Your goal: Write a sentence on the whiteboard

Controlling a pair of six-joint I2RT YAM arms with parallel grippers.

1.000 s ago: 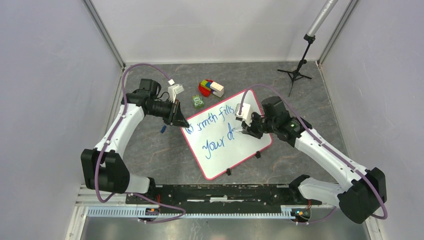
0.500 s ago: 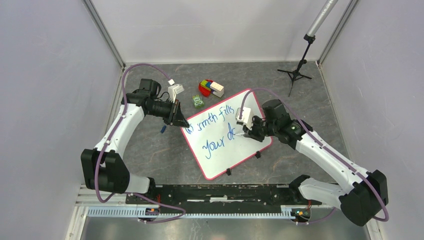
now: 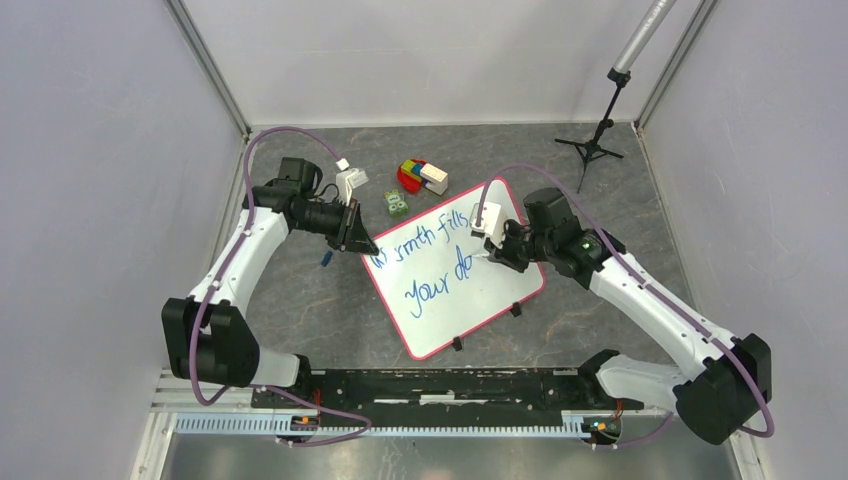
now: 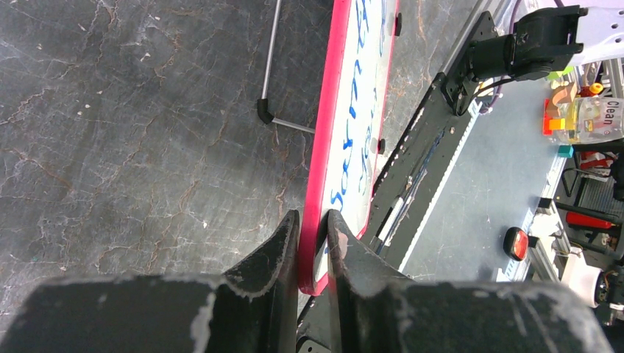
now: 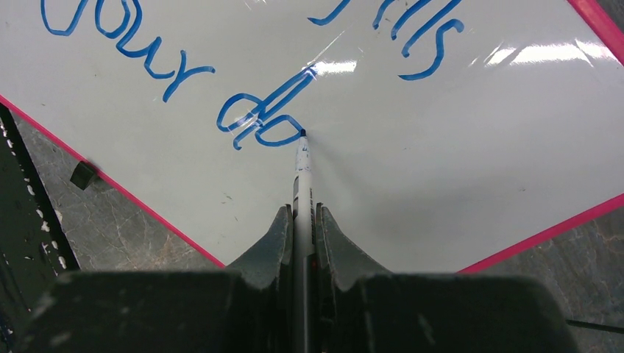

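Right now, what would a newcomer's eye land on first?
The whiteboard, pink-rimmed, in the centre of the top view, with an unfinished blue sentence slanting across it. The right gripper, jaws shut on a marker, holds the tip at the last letter. The left gripper, jaws shut, pinches the board's rim at its left corner.

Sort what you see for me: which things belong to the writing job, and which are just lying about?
In the job: whiteboard, blue sentence on it, marker, left pincer clamped on the board's rim, right pincer gripping the marker.
Lying about: coloured blocks, small green object, black tripod stand.
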